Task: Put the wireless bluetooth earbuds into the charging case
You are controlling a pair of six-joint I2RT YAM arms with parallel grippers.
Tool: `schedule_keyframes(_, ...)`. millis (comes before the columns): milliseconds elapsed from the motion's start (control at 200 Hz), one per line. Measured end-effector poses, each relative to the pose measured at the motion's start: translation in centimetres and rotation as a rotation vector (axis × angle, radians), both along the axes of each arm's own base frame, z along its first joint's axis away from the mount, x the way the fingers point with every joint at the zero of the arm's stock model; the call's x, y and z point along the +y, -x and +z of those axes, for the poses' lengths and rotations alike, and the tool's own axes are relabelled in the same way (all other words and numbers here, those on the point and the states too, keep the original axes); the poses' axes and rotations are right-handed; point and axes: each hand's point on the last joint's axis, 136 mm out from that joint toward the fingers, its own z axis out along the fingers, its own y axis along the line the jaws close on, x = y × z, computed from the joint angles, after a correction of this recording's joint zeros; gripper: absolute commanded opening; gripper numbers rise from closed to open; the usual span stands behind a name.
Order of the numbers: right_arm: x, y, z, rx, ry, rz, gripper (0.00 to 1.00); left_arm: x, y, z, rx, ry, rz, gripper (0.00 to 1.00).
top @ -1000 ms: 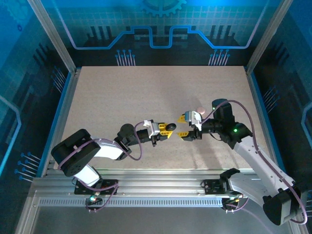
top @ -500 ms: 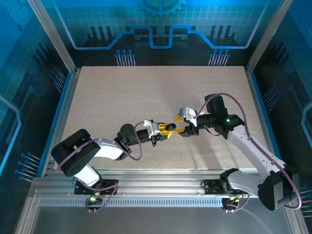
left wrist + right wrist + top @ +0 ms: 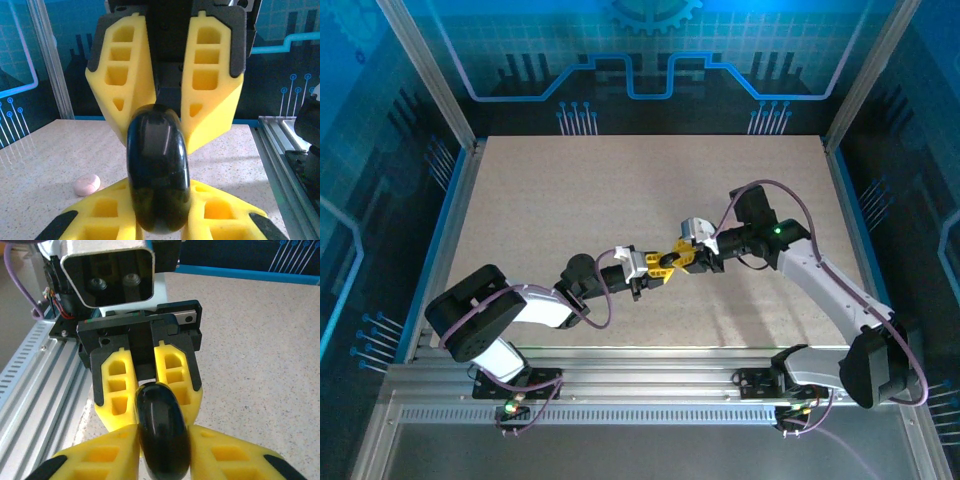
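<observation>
Mid-frame, over table (image 3: 570, 190): left gripper (image 3: 663, 268) and right gripper (image 3: 685, 258) nose to nose, left jaws clamped on charging case (image 3: 158, 170), right jaws closing around it.

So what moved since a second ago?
The right pincer swung left to meet the left pincer. Its fingers now sit on either side of the charging case; whether they squeeze it yet is unclear. The left pincer stayed where it was, holding the case as before.
</observation>
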Motion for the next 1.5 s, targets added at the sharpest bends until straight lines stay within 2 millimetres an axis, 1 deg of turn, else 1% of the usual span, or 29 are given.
schedule_keyframes(85, -0.1, 0.0, 0.1, -0.012, 0.003, 0.005, 0.14, 0.0, 0.0, 0.0, -0.001, 0.001, -0.001, 0.20)
schedule_keyframes(130, -0.2, 0.0, 0.1, -0.014, 0.005, 0.005, 0.12, 0.0, 0.0, 0.0, -0.002, 0.001, -0.001, 0.24)
schedule_keyframes(160, -0.2, 0.0, 0.1, -0.013, 0.008, 0.008, 0.11, 0.0, 0.0, 0.1, -0.004, 0.002, 0.000, 0.28)
schedule_keyframes(240, -0.4, 0.0, 0.1, -0.014, 0.018, 0.006, 0.10, 0.0, -0.1, 0.2, 0.000, 0.007, 0.007, 0.43)
schedule_keyframes(330, -1.0, -0.7, -0.1, -0.021, 0.047, -0.027, 0.09, 0.1, -0.5, 0.3, -0.010, 0.010, 0.033, 0.60)
schedule_keyframes(380, -1.4, -1.3, -0.3, -0.028, 0.069, -0.056, 0.09, 0.3, -0.7, 0.3, -0.007, 0.011, 0.050, 0.65)
schedule_keyframes(505, -3.0, -3.3, -1.1, -0.027, 0.153, -0.166, 0.09, 0.7, -1.5, 0.0, -0.002, 0.010, 0.106, 0.70)
schedule_keyframes(650, -4.7, -6.0, -2.5, 0.014, 0.237, -0.295, 0.10, 1.7, -2.7, -0.9, 0.023, -0.003, 0.201, 0.77)
schedule_keyframes(830, -6.6, -8.2, -4.8, 0.123, 0.308, -0.436, 0.11, 3.7, -5.1, -1.5, 0.042, -0.004, 0.363, 0.82)
schedule_keyframes(935, -7.3, -10.0, -5.3, 0.184, 0.330, -0.499, 0.12, 4.9, -6.3, -1.5, 0.050, 0.002, 0.441, 0.85)
schedule_keyframes(1021, -7.7, -11.5, -5.6, 0.226, 0.345, -0.529, 0.12, 5.7, -6.6, -1.7, 0.055, 0.000, 0.484, 0.86)
schedule_keyframes(1116, -8.0, -12.4, -6.3, 0.275, 0.376, -0.547, 0.12, 6.3, -6.8, -2.1, 0.063, -0.006, 0.519, 0.86)
schedule_keyframes(1231, -8.4, -13.3, -8.0, 0.339, 0.436, -0.571, 0.12, 6.8, -7.2, -2.2, 0.070, -0.004, 0.553, 0.86)
schedule_keyframes(1371, -8.8, -14.2, -9.9, 0.406, 0.501, -0.595, 0.12, 7.3, -7.7, -2.3, 0.093, 0.011, 0.591, 0.86)
schedule_keyframes(1501, -9.1, -14.9, -11.1, 0.450, 0.542, -0.609, 0.12, 7.7, -8.0, -2.8, 0.126, 0.011, 0.616, 0.86)
